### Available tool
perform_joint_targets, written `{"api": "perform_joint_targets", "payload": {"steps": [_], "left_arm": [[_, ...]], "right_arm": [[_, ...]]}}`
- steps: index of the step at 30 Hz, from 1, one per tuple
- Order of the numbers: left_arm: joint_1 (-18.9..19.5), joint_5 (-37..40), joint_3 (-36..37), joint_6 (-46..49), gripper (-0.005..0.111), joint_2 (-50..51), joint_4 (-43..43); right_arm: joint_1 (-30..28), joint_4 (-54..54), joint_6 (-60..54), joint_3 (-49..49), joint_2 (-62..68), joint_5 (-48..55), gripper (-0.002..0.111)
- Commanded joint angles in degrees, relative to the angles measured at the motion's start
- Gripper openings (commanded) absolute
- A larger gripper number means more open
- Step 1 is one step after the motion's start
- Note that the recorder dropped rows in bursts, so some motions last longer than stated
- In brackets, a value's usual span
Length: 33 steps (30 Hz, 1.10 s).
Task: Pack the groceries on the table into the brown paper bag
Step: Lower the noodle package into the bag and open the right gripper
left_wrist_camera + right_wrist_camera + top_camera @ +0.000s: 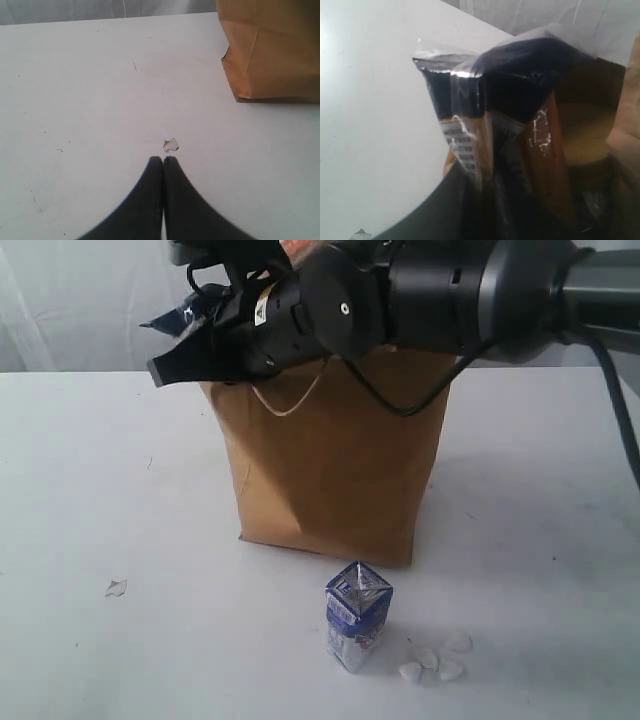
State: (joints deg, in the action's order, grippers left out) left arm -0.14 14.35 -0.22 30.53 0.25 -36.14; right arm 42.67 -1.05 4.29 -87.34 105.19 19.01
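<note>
Could miss the brown paper bag (340,470) and drop the long printed packet (485,100), pinched in the right gripper (185,358) right at the bag's 11 o'clock edge, onto the surface (90,490), with the left gripper (163,161) pressed together, holding nothing.

Setting: robot lab or test bay, staged for manipulation trials. Evidence: plain white table (80,490) filling most of frame; creased white cloth backdrop (70,300) across top edge; black robot arm (450,285) with exposed cable (614,390), upper right.
</note>
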Motion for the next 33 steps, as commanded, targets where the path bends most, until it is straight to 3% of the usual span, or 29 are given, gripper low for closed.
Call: {"api": "perform_joint_targets", "payload": {"steps": [1, 11, 21, 25, 33], "left_arm": [[0.0, 0.3, 0.2, -0.1, 0.0, -0.3, -0.9], [0.0, 0.3, 0.2, -0.1, 0.0, -0.3, -0.9], [0.0, 0.3, 0.2, -0.1, 0.0, -0.3, -0.9], [0.0, 0.3, 0.2, -0.1, 0.0, -0.3, -0.9], [0.0, 0.3, 0.2, -0.1, 0.0, -0.3, -0.9]], "right_arm": [[0.2, 1.7, 1.2, 0.8, 0.6, 8.2, 0.0], [0.2, 2.7, 0.9, 0.8, 0.6, 25.2, 0.0], [0.2, 2.7, 0.6, 0.8, 0.6, 25.9, 0.001], [0.2, 2.7, -2.2, 0.8, 0.6, 25.9, 0.015], [0.2, 2.3, -2.7, 0.8, 0.6, 25.5, 0.06]]}}
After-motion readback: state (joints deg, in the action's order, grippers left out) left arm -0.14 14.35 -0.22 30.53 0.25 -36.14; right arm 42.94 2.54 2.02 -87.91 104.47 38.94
